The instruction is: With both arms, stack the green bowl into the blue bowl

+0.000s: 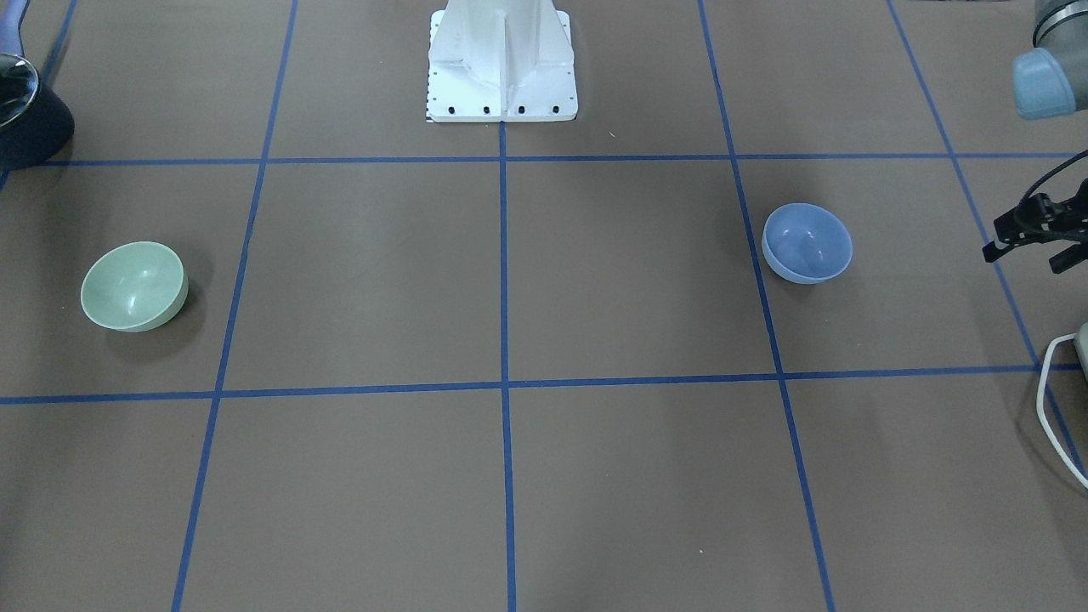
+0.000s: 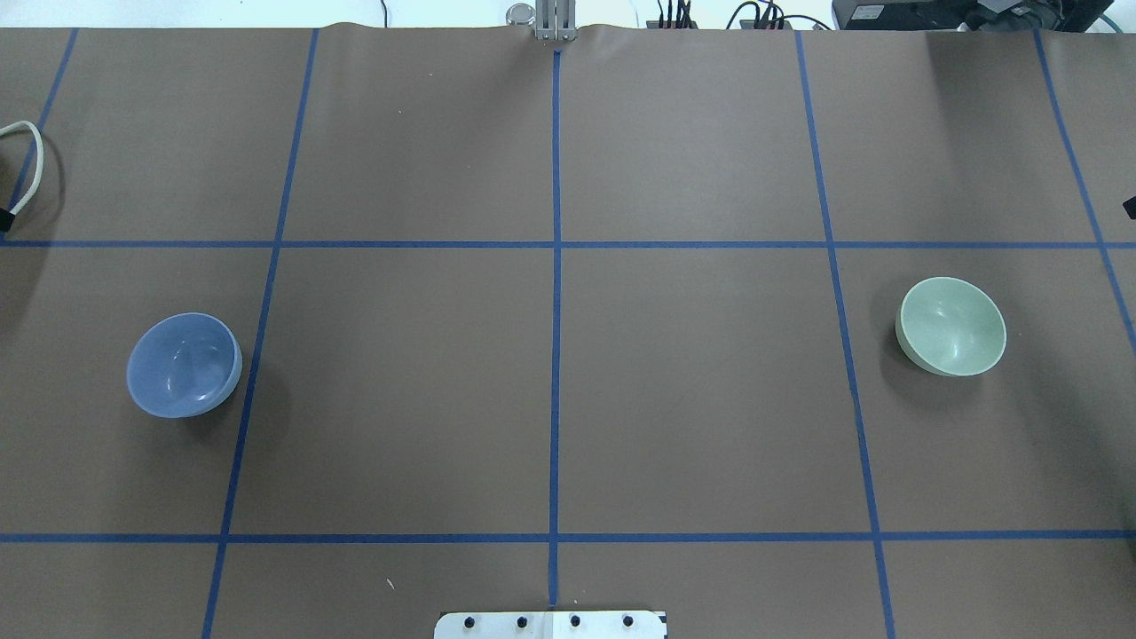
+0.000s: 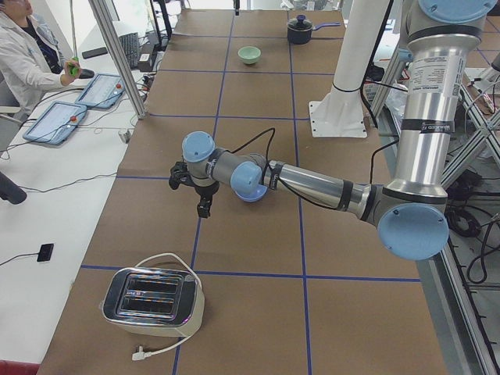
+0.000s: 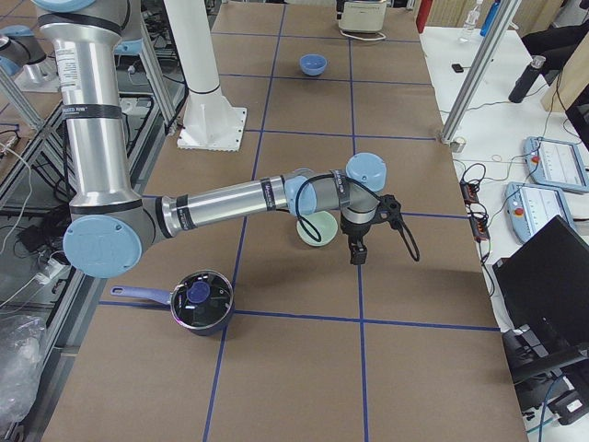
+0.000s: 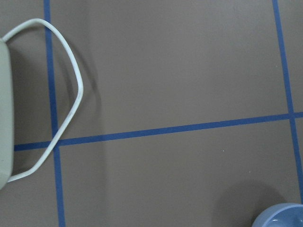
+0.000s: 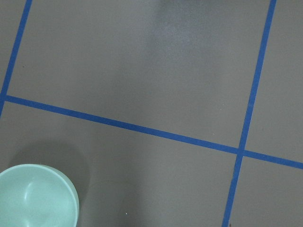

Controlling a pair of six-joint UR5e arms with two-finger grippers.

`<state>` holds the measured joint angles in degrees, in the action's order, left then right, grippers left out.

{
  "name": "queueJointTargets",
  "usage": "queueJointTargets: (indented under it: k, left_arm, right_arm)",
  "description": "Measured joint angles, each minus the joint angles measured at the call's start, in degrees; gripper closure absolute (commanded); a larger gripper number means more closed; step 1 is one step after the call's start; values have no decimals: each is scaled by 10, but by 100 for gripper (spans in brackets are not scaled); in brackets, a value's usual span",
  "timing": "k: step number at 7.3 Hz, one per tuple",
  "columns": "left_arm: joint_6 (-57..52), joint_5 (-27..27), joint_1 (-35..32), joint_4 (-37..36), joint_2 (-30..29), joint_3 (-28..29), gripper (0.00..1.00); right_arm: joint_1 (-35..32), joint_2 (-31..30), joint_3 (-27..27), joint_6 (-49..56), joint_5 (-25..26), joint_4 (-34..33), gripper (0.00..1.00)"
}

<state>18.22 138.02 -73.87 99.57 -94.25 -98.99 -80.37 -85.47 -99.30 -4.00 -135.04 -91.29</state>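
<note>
The green bowl (image 1: 133,286) stands upright and empty on the robot's right half of the table (image 2: 951,326). The blue bowl (image 1: 807,242) stands upright and empty on the left half (image 2: 184,365). My left gripper (image 1: 1024,257) hovers above the table between the blue bowl and a toaster, its fingers apart and empty; the bowl's rim (image 5: 279,216) shows in the left wrist view's corner. My right gripper (image 4: 357,255) hangs just beside the green bowl (image 4: 317,230), holding nothing I can see; it is open. The green bowl (image 6: 35,196) sits at the right wrist view's lower left.
A toaster (image 3: 152,297) with a white cord (image 1: 1054,399) stands at the table's left end. A dark pot with a lid (image 4: 201,301) stands at the right end. The white pedestal (image 1: 501,64) is at the robot's side. Blue tape lines grid the brown table.
</note>
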Motion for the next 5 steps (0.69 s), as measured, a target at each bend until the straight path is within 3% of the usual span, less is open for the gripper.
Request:
queueJointTargets:
  k: [2, 5]
  left_arm:
    - [52, 1, 35, 42, 9, 0, 1]
    - [161, -7, 103, 163, 47, 9, 1]
  right_arm:
    - [0, -1, 2, -1, -13, 1, 0]
    - [0, -1, 1, -1, -16, 1, 0]
